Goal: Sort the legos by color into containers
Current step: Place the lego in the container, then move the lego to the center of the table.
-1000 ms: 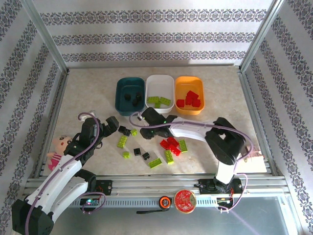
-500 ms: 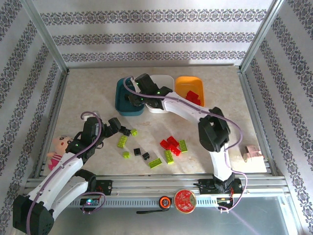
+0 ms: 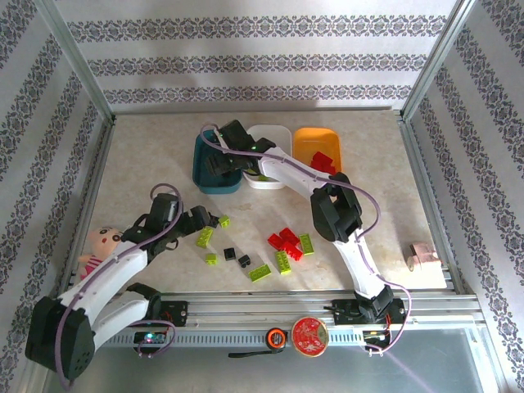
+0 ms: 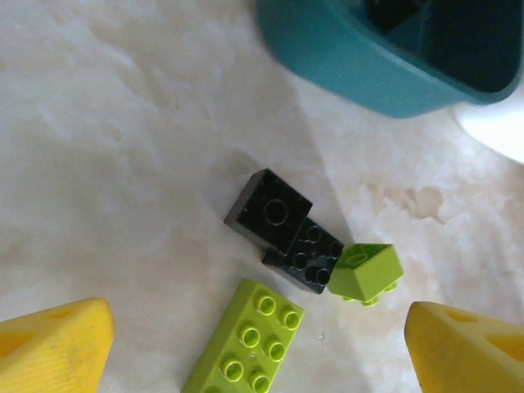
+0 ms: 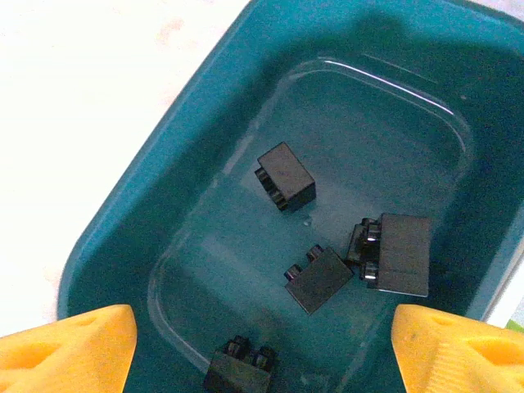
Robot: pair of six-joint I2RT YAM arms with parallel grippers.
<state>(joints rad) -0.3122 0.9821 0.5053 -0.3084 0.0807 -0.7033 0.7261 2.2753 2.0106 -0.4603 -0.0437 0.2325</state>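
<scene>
Four black bricks point(image 5: 286, 176) lie on the floor of the teal tray point(image 5: 164, 172), and our right hand point(image 5: 262, 354) hangs over them with its yellow fingertips point(image 5: 70, 352) spread wide, open and gripping nothing. From overhead we see that tray at the left end of a row of three at the back of the bench point(image 3: 147, 155), the white tray point(image 3: 275, 133) just beside it and the orange tray point(image 3: 315, 137) beyond. Red bricks point(image 3: 324, 162) rest in the orange one, while the right arm point(image 3: 295, 176) lies across the white one, so we cannot tell what it holds. Our left hand point(image 4: 260, 348) is low over the bench nearer the front, left of centre, and it too is open, its fingertips well apart. Ahead of it a black pair point(image 4: 274, 213) lies flat, the two bricks touching. A small lime brick point(image 4: 367, 272) leans tilted against the nearer of them, and a long lime brick point(image 4: 246, 348) lies studs up just beside them. More loose legos sit mid-bench: a red cluster point(image 3: 285, 240), lime bricks point(image 3: 260, 272) around it, and two small black pieces point(image 3: 244, 260) near those. At the bench's left edge a pink-bodied doll point(image 3: 97, 246) lies beside the left arm point(image 3: 115, 270).
</scene>
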